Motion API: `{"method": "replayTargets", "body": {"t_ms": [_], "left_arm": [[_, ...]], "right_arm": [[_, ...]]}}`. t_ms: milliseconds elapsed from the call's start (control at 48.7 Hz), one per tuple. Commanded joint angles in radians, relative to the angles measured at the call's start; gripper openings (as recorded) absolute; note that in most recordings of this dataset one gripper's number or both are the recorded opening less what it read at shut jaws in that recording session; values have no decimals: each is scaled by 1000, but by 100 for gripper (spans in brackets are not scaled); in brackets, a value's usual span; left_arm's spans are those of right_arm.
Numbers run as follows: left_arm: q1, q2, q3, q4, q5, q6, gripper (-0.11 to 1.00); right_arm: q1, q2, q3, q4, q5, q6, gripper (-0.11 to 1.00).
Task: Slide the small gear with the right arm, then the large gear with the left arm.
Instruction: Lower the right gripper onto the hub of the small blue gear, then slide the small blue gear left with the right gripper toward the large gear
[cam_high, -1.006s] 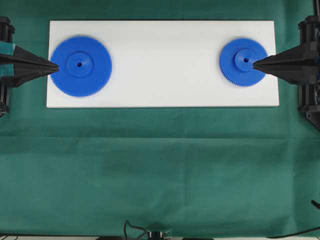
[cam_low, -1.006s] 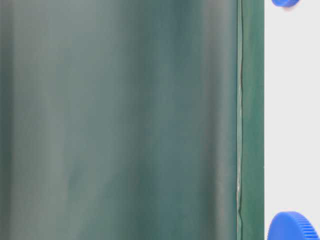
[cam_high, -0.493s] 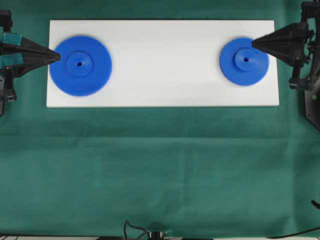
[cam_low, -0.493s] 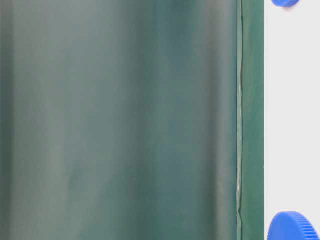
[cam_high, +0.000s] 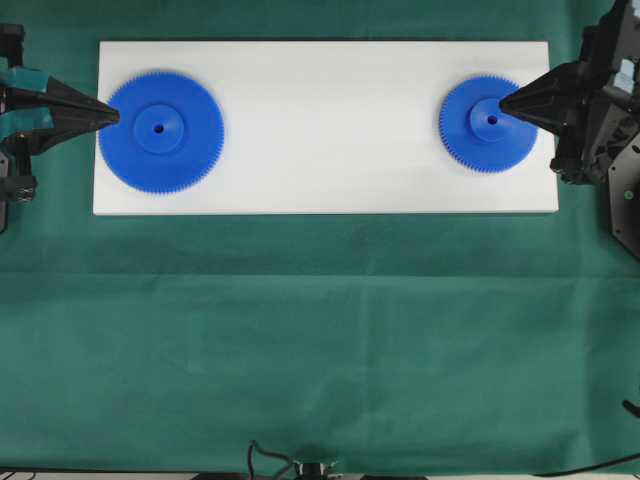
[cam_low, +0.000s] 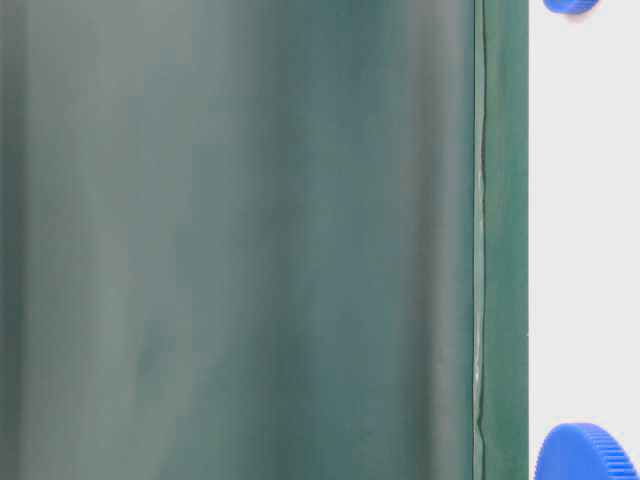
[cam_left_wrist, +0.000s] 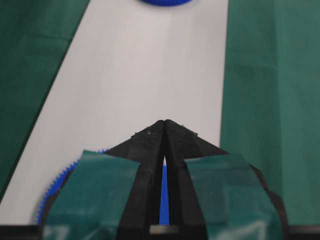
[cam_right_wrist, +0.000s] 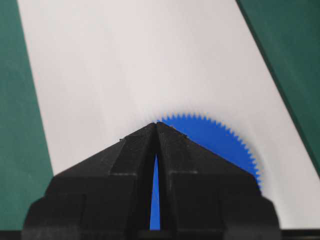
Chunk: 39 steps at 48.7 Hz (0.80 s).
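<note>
Blue small gear (cam_high: 487, 124) lies at the white board's (cam_high: 330, 120) right end; my right tool (cam_high: 503, 100), tips pressed together, sits over its hub, so the open board lies leftward.

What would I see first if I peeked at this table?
Two bright blue toothed wheels on a white board: the large gear at its left end, the small gear at its right end. A pointed black gripper aims at each, the left gripper at the big one, the right gripper over the small one.
</note>
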<state>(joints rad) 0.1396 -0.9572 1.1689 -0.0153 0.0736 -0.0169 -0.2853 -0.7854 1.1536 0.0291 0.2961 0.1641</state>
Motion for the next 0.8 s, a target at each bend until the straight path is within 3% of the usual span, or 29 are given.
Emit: {"method": "replayTargets", "body": {"t_ms": [0,349,780], "left_arm": [[3,8,-12,-3,-5,0,0],[3,69,-12,-3,-29,-2,0],[3,210,-31,-5,-63,-17,0]], "right_arm": [[-6,9,0,0,-15,2,53],[-75,158,60,-3,-81,46,53],[-80,341,66,-6,-196,49,53]]}}
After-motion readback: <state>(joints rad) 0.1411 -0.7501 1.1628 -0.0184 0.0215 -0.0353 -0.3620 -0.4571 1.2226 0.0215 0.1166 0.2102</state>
